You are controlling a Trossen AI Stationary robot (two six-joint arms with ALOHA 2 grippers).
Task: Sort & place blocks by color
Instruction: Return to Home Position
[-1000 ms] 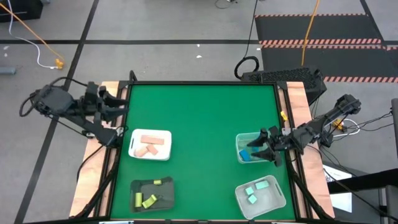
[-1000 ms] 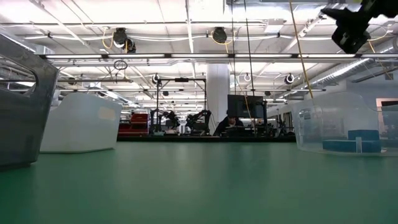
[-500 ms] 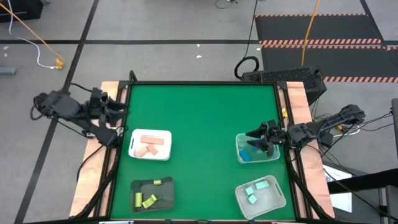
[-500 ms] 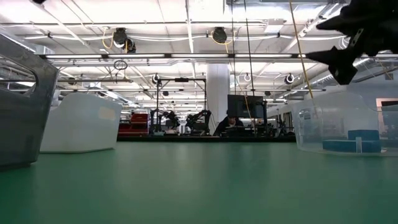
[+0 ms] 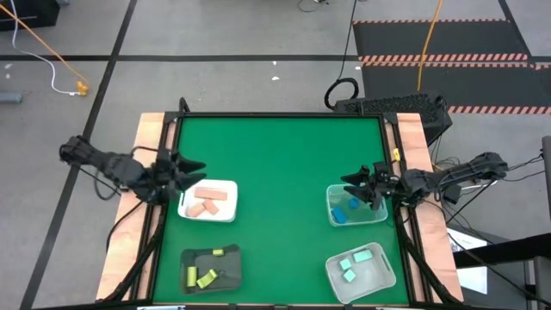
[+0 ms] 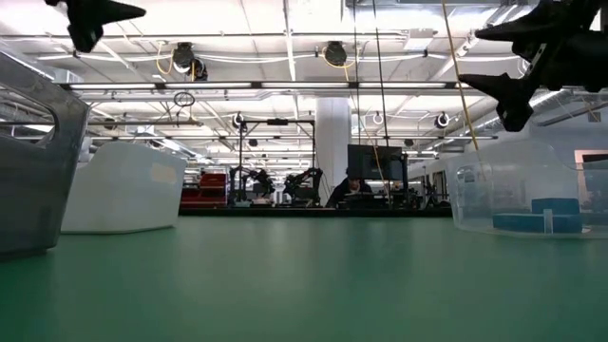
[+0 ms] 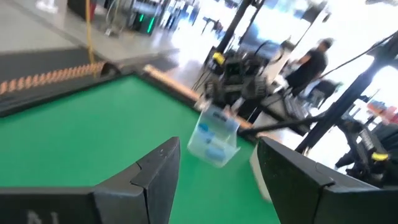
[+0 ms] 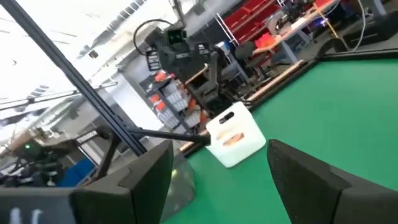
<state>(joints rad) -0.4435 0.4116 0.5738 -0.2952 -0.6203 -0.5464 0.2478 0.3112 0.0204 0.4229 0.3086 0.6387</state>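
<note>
The room has a grey floor (image 5: 241,26), white pillar (image 6: 332,142) and ceiling lights (image 6: 285,85).

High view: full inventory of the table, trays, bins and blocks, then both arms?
table: 1, green top, centre of the picture
white tray: 1, white, table's left side
pink blocks: 3, salmon, in the white tray
dark tray: 1, dark grey, picture's lower left
yellow blocks: 3, yellow, in the dark tray
clear bin: 1, transparent, table's right side
blue blocks: 2, blue, in the clear bin
pale bin: 1, greyish, picture's lower right
mint blocks: 3, pale mint, in the pale bin
left gripper: fingers open, empty, beside the white tray
right gripper: fingers open, empty, above the clear bin
</note>
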